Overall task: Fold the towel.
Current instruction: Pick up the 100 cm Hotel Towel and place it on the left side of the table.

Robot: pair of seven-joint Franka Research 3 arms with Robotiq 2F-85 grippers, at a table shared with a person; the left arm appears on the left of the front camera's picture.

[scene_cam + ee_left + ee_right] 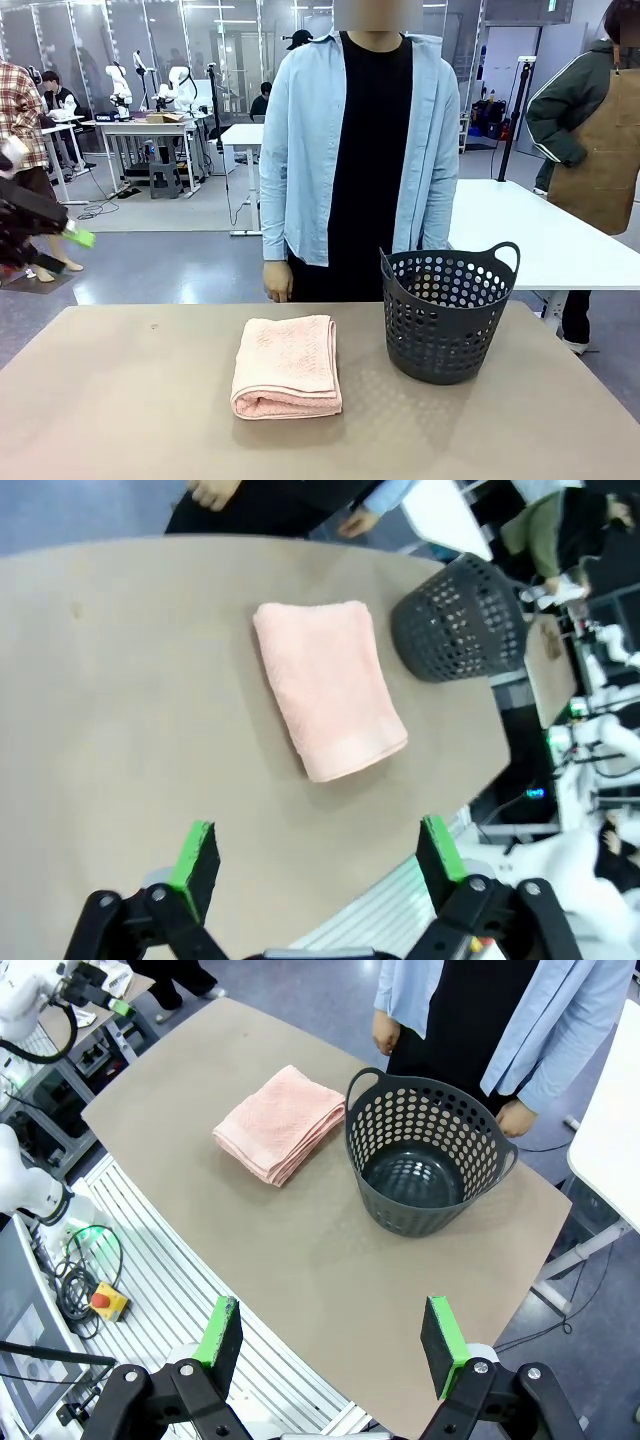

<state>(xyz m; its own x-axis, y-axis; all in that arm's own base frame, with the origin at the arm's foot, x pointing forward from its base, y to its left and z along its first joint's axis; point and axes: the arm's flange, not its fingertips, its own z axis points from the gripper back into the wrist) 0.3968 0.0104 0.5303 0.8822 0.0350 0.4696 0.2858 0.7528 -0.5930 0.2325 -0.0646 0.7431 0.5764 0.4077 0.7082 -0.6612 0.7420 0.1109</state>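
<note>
Nearest to me are my own fingers. My left gripper point(313, 855) hangs high above the near-left part of the table, its green pads point(196, 852) spread wide apart with nothing between them. My right gripper point(332, 1345) hangs high past the table's near-right edge, jaws likewise wide apart and empty.

Farther out, on the beige tabletop point(120, 400), lies the pale salmon-pink terry towel point(287, 365), already folded into a thick flat rectangle near the middle. From my left jaws it lies ahead and below, well apart; from my right jaws it sits ahead and off to the left, farther off, with more table between. I judge my left arm the nearer one for any further fold.

The towel's long axis runs from my side of the table toward the person, and its rounded folded edge point(285, 405) faces me.

Just beside the towel, on its right and not touching, stands the dark grey perforated plastic basket point(445, 312). Beyond it the person in a light blue shirt point(360, 150) stands at the far edge.
</note>
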